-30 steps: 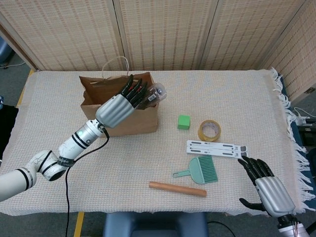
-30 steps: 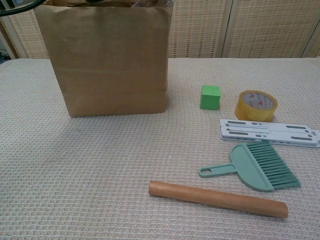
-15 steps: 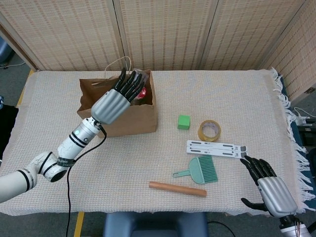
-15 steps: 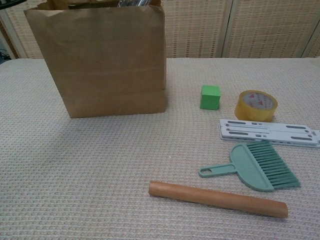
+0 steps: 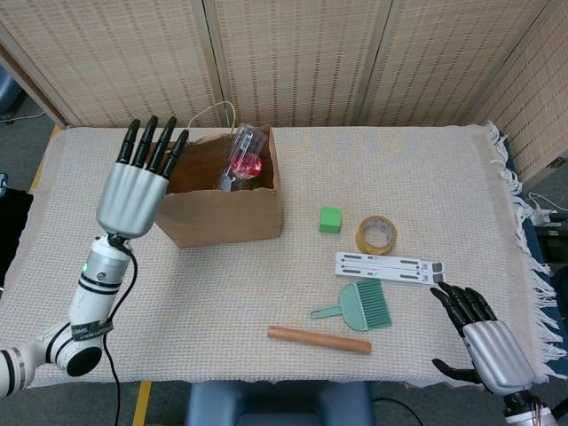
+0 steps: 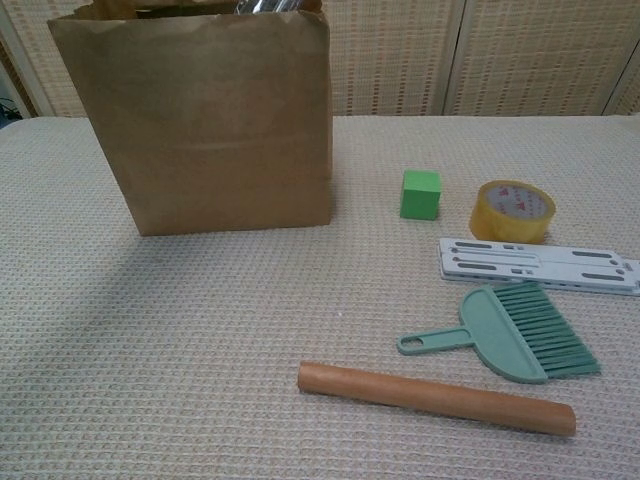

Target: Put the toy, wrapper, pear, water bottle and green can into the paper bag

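Observation:
The brown paper bag [image 5: 226,213] stands open at the back left of the table; in the chest view it [image 6: 205,130] fills the upper left. Inside it a clear water bottle with a red label [image 5: 241,160] pokes up near the right wall. My left hand [image 5: 138,191] is raised to the left of the bag, fingers straight and spread, holding nothing. My right hand [image 5: 484,342] hovers low at the table's front right corner, fingers apart and empty. Neither hand shows in the chest view. The other contents of the bag are hidden.
A green cube [image 5: 330,219], a roll of tape [image 5: 376,234] and a white slotted strip [image 5: 389,266] lie right of the bag. A green hand brush [image 5: 359,307] and a wooden rolling pin [image 5: 319,339] lie toward the front edge.
My left hand released the water bottle into the bag and pulled back leftward out of it. The bag settled back a little to the left. The right hand barely shifted.

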Motion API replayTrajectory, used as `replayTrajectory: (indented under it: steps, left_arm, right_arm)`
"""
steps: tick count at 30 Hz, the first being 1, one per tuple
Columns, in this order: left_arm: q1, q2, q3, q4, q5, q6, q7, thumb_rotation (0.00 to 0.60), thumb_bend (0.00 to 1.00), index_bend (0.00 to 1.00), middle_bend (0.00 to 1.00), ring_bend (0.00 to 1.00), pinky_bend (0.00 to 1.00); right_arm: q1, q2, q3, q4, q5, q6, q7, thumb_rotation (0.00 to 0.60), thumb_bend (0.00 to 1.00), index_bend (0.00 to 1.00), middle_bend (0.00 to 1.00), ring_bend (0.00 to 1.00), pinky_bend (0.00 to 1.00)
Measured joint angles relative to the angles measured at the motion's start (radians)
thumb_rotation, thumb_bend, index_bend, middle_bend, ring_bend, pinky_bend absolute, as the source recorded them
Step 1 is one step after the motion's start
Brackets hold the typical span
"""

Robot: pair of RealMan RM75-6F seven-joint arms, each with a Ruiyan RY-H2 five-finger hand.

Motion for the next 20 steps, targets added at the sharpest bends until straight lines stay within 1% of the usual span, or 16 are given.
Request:
replayTrajectory:
  steps: [1,3,5,6,9,10,13,17,20]
  left_arm:
    - [0.041,0.018,0.006,-0.042,-0.009,0.027,-0.027,0.6,0.46,0.0,0.0,0.0,0.11]
    - [0.108,0.044,0.025,-0.091,-0.014,0.068,-0.077,0.6,0.45,0.0,0.0,0.0,0.1]
    - [0.189,0.07,0.066,-0.134,-0.01,0.106,-0.149,0.6,0.44,0.0,0.0,0.0,0.1]
    - [0.224,0.079,0.09,-0.147,-0.006,0.12,-0.183,0.6,0.44,0.0,0.0,0.0,0.09]
    - [0.335,0.098,0.186,-0.167,0.026,0.169,-0.301,0.6,0.43,0.0,0.0,0.0,0.07]
    - [0.376,0.099,0.227,-0.16,0.05,0.191,-0.345,0.6,0.43,0.0,0.0,0.0,0.06]
    - [0.45,0.087,0.305,-0.102,0.126,0.239,-0.422,0.6,0.42,0.0,0.0,0.0,0.04]
    - [0.53,0.057,0.37,0.013,0.188,0.286,-0.523,0.6,0.41,0.0,0.0,0.0,0.03]
    - [0.572,0.038,0.395,0.104,0.22,0.31,-0.563,0.6,0.41,0.0,0.0,0.0,0.02]
  right_arm:
    - [-0.001,-0.003,-0.001,0.001,-0.002,0.0,-0.001,0.6,0.06,0.0,0.0,0.0,0.0]
    - [-0.002,-0.006,-0.002,0.005,-0.004,0.0,-0.004,0.6,0.06,0.0,0.0,0.0,0.0]
    - [-0.003,-0.013,-0.003,0.01,-0.007,-0.001,-0.008,0.6,0.06,0.0,0.0,0.0,0.0]
    - [-0.004,-0.016,-0.003,0.013,-0.008,0.0,-0.009,0.6,0.06,0.0,0.0,0.0,0.0]
    - [-0.007,-0.03,-0.001,0.026,-0.01,0.005,-0.015,0.6,0.06,0.0,0.0,0.0,0.0]
    - [-0.008,-0.036,0.0,0.031,-0.011,0.008,-0.016,0.6,0.06,0.0,0.0,0.0,0.0]
    - [-0.01,-0.053,0.003,0.049,-0.016,0.015,-0.022,0.6,0.06,0.0,0.0,0.0,0.0]
    - [-0.011,-0.07,0.006,0.065,-0.018,0.015,-0.033,0.6,0.06,0.0,0.0,0.0,0.0]
    - [-0.01,-0.078,0.007,0.072,-0.019,0.013,-0.04,0.6,0.06,0.0,0.0,0.0,0.0]
